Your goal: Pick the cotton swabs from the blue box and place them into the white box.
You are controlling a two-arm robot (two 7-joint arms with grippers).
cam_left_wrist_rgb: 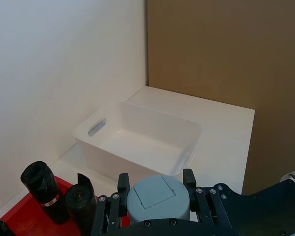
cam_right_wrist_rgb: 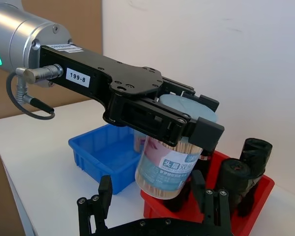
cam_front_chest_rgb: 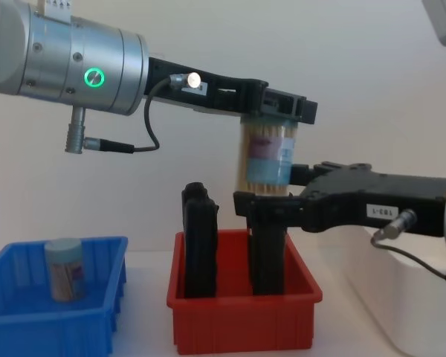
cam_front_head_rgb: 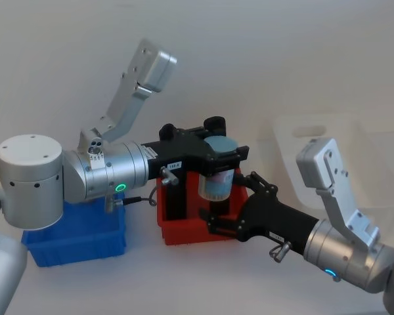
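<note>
The left gripper (cam_front_chest_rgb: 270, 111) was pinching a cotton swab jar (cam_front_chest_rgb: 266, 160) just under its pale lid, jaws pressed against opposite sides. It held the jar upright in the air, long axis vertical and lid uppermost. Well below and to the left of that gripper stood the blue box (cam_front_chest_rgb: 97, 312) on the desk (cam_left_wrist_rgb: 221, 128), with a second jar (cam_front_chest_rgb: 65, 268) upright inside it. Directly beneath the held jar sat the red bin (cam_front_chest_rgb: 245, 312), with black upright objects (cam_front_chest_rgb: 199, 238) standing in it.

The right gripper (cam_front_chest_rgb: 272, 190) reached in from the right just below the left one. Its fingers were spread, one on either side of the jar's lower end. Whether they touched the jar could not be told, but they had not closed on it.

The white box (cam_front_chest_rgb: 416, 297) lay to the right of both grippers, low on the desk and beside the right arm's wrist. It was well apart from the left gripper. The right arm was clearly the nearer one to that box. By my judgement the moment was a handover. The right gripper would need to close squarely across the upright jar before the left let go, or the jar could tip into the red bin.
</note>
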